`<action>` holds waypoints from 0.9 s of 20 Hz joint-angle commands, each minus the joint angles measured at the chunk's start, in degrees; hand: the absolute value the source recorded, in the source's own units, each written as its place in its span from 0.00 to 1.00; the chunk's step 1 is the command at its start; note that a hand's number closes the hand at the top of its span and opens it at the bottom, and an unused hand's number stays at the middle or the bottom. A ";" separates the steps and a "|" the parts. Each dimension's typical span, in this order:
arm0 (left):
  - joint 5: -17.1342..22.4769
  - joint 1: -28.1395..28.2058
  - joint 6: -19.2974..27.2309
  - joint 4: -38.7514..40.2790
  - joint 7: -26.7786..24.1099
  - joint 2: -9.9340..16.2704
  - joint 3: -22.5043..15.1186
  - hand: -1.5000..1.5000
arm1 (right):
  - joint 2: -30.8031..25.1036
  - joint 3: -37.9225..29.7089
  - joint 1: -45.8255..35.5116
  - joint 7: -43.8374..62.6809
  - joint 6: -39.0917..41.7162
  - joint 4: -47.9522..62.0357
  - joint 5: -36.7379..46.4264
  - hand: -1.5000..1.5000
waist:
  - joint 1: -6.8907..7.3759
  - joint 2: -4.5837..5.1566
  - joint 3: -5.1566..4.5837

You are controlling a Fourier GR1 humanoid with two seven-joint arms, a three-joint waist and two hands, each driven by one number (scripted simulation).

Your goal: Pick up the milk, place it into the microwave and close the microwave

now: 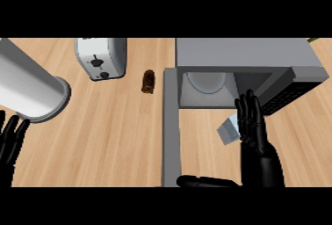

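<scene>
The milk [227,130] is a small pale blue-white carton on the wooden counter, just in front of the microwave's opening; its right side is hidden behind my right hand. The grey microwave [246,52] stands at the back right, and its door [170,127] is swung open toward me along its left side. A white turntable plate [207,81] shows inside. My right hand [254,132] is open, its straight fingers pointing at the cavity and lying against the carton's right side, the thumb [202,181] spread far left. My left hand [9,138] rests open at the lower left edge.
A silver toaster [100,57] stands at the back, left of the microwave. A large grey cylinder [29,83] stands at the far left. A small brown object [148,81] sits between the toaster and the microwave door. The microwave's dark control panel [288,94] angles out at the right.
</scene>
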 commanded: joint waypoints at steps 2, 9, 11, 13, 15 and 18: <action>-0.60 2.72 -1.50 -1.31 -0.94 -1.12 -0.12 0.00 | 0.03 -0.19 -5.63 -0.70 -8.92 7.97 2.16 0.00 | 0.24 0.10 0.00; 0.26 10.31 -7.31 -1.49 -7.64 -2.88 2.02 0.00 | -1.93 -9.47 -0.99 -8.25 -1.88 10.18 -3.96 0.00 | 0.26 0.04 0.01; -2.81 5.06 -4.51 0.49 -4.04 -3.78 0.55 0.00 | -0.14 -7.13 -1.12 -8.44 -3.14 12.31 -1.61 0.00 | -0.08 0.07 0.01; -1.34 9.65 -4.54 -6.93 -0.98 -4.33 -1.31 0.00 | -0.01 -10.04 -6.84 -11.25 -4.98 21.49 -4.90 0.00 | 0.38 0.11 0.04; -0.66 8.47 -6.27 -3.20 -3.79 -3.58 1.29 0.00 | -0.47 -9.68 1.70 -14.53 -3.39 17.16 -4.37 0.00 | -0.07 0.05 0.02; -0.78 4.86 -4.48 -3.17 -0.55 -3.48 1.65 0.00 | -0.79 -11.56 0.05 -16.21 -4.03 19.98 -3.26 0.00 | -0.18 0.09 0.02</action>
